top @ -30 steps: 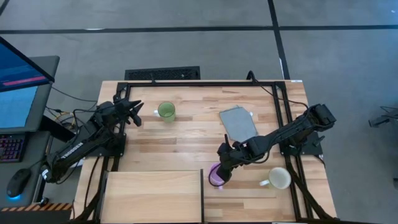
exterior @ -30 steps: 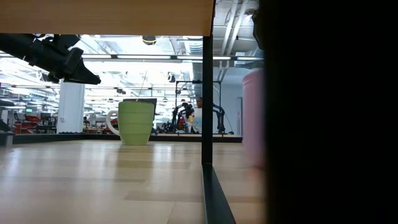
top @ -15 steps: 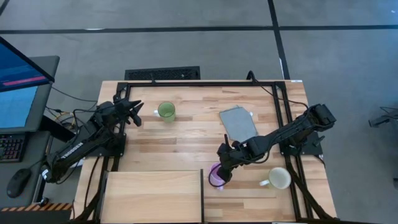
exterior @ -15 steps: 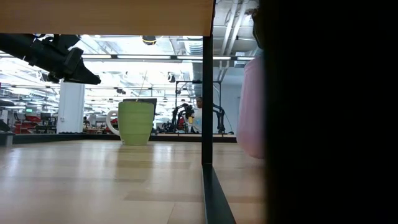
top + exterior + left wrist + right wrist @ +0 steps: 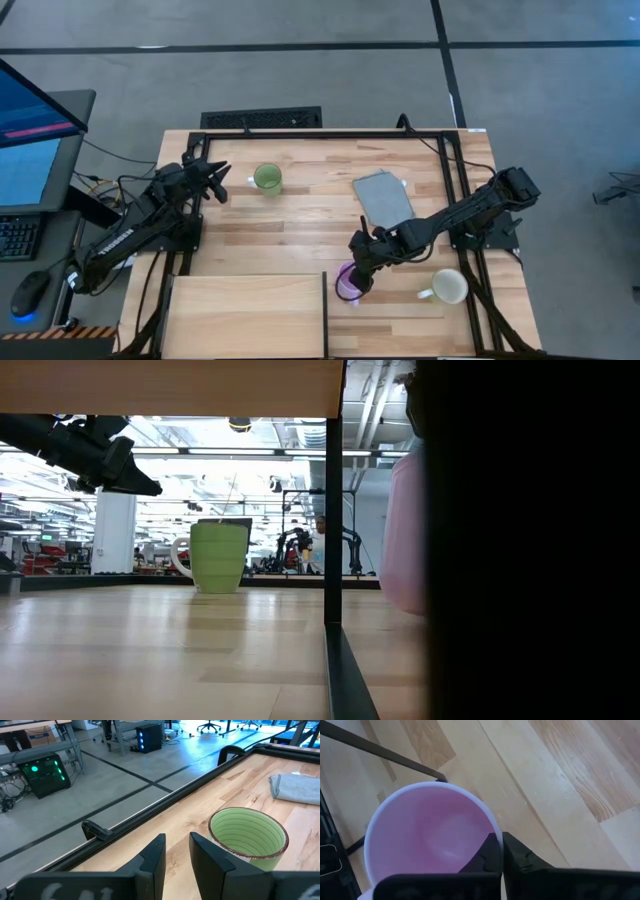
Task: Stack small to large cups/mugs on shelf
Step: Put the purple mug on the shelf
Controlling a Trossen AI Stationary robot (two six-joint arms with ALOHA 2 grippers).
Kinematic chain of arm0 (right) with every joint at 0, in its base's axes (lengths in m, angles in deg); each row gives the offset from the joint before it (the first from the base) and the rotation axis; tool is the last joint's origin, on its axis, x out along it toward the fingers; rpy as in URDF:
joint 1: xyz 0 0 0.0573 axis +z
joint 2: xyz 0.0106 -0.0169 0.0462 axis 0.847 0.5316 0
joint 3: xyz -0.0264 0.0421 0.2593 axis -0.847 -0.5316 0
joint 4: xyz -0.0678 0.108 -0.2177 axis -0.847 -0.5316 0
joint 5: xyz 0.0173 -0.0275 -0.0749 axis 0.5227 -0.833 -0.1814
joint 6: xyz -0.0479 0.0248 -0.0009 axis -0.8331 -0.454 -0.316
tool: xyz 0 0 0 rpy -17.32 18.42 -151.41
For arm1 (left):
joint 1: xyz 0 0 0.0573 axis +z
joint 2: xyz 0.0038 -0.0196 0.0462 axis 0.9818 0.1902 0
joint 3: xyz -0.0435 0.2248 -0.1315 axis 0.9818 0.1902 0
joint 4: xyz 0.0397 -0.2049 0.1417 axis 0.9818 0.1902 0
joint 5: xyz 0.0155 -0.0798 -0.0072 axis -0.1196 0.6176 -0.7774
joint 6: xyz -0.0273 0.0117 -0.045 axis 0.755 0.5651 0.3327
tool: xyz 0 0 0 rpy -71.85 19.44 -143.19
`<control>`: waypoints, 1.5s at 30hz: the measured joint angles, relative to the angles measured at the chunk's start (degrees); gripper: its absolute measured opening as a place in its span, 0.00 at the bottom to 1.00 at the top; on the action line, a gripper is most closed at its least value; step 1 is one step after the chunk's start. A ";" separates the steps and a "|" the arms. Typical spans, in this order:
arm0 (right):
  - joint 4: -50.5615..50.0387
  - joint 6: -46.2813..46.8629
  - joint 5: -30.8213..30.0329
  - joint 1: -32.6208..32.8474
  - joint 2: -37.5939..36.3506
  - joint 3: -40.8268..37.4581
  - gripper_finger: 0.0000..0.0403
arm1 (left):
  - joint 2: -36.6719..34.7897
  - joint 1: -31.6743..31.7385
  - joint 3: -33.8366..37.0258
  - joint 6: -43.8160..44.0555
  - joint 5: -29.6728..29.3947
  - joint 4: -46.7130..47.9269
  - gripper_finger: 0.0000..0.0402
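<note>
The light purple mug (image 5: 347,284) is just right of the shelf's (image 5: 245,315) dark right edge, near the table's front. My right gripper (image 5: 358,272) is shut on its rim. In the low view the purple mug (image 5: 405,530) shows beside a dark mass that hides the right of the picture. The green mug (image 5: 267,178) stands upright on its base at the far left of the tabletop. My left gripper (image 5: 217,180) hangs open and empty just left of it; the green mug's mouth shows past its fingers (image 5: 248,837). The cream-white mug (image 5: 449,287) stands at the near right. My right gripper pinches the purple mug's rim (image 5: 489,827) on the side toward the table's right, one finger (image 5: 487,856) inside the mug and one (image 5: 520,860) outside. The fingers point down, slanting in from the right. The mug has not been lifted off the tabletop.
A grey folded cloth (image 5: 383,197) lies at the far right of the middle. A dark metal frame (image 5: 325,132) runs round the table. In the low view the shelf's dark upright edge (image 5: 333,510) stands just left of the purple mug.
My right gripper has shut on the purple mug's rim; in the low view the mug has shifted and looks larger. In the last half second it has held still.
</note>
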 joint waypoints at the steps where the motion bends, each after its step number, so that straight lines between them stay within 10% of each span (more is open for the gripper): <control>1: 0.00 0.03 0.00 0.00 0.00 0.00 0.03 | 0.00 0.00 0.00 0.00 0.00 0.00 0.19; 45: -9.47 -10.78 -0.03 -6.79 -0.52 3.90 0.02 | -0.02 0.01 0.02 -0.59 0.00 -0.02 0.19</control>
